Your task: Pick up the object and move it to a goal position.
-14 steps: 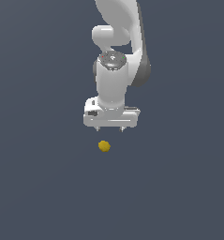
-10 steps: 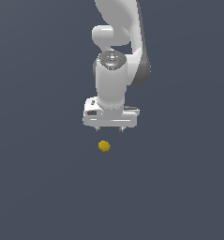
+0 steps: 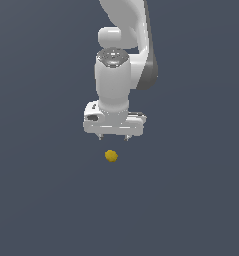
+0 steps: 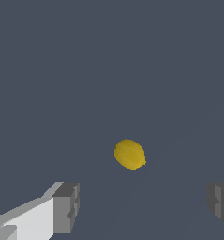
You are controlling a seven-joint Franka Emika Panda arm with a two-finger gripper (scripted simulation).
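Plain dark slate-grey backdrop (image 3: 36, 200) (featureless), even light

A mustard-yellow ball (image 3: 111, 156), a white tool (image 3: 113, 137) with grey fingertips (image 4: 66, 207), a slate-grey floor (image 3: 41, 200).

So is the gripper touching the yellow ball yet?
Apart. The exterior view shows bare floor between the gripper and the ball; in the wrist view the open fingers sit clear of it.
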